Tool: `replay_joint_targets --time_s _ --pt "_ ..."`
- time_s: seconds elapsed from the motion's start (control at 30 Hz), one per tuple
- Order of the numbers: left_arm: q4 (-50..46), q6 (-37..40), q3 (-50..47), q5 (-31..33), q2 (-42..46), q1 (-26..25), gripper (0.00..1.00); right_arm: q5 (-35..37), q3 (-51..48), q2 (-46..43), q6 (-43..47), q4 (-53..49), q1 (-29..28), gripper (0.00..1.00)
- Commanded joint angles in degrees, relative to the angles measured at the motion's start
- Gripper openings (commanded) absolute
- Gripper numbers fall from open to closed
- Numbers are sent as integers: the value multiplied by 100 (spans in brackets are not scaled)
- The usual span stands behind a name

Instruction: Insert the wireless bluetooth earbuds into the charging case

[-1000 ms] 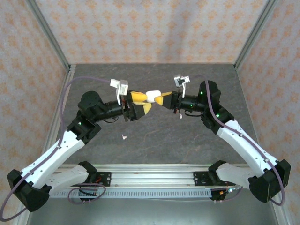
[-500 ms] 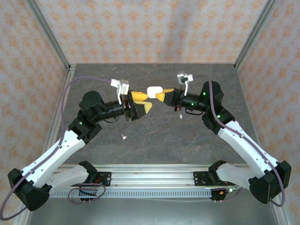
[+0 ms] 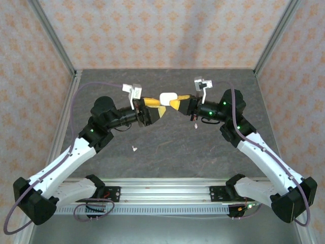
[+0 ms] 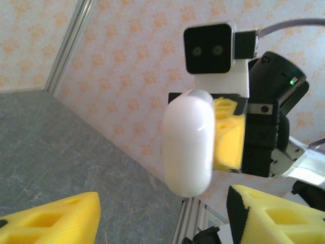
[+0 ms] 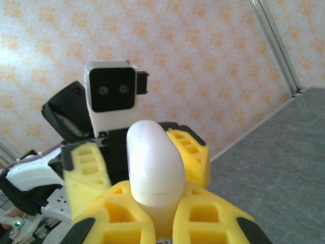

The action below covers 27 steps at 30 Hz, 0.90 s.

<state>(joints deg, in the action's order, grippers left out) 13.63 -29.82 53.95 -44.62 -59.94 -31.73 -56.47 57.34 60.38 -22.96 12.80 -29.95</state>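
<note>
R gripper (image 3: 175, 104) clamped on white case (image 3: 168, 97), held up off table (image 3: 167, 152); lid shut, contents unseen. L gripper (image 3: 157, 108) spread wide just left of case. An earbud (image 3: 195, 125) lies on table near case, right side; second earbud (image 3: 134, 148) well apart, left.

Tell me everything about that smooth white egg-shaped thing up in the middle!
It is a smooth, glossy white plastic case with rounded ends, like a fat pill. A thin seam runs around it, and it looks shut. It is held up off the grey table, with one end pinched between the yellow fingers of the right claw. The left claw stands open close by, its yellow fingers either side of the free end, apparently not touching it.
</note>
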Motion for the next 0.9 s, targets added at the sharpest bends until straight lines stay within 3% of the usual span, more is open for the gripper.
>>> replay_joint_targets --time_s 0.0,0.13,0.4,0.57,0.87 --pt "445 -50 234 -218 -74 35 61 -167 -28 -9 -94 464 -28 2" --pt "717 -317 252 -231 -183 31 53 -194 -63 -9 -77 435 -42 3" --pt "1009 -524 265 -165 -276 33 57 -245 -138 -34 -41 340 -45 3" --pt "969 -515 291 -266 -325 23 50 -219 -101 -28 -23 363 -37 3" --pt "590 -179 317 -266 -218 -69 17 -199 -92 -35 -59 384 -44 5"
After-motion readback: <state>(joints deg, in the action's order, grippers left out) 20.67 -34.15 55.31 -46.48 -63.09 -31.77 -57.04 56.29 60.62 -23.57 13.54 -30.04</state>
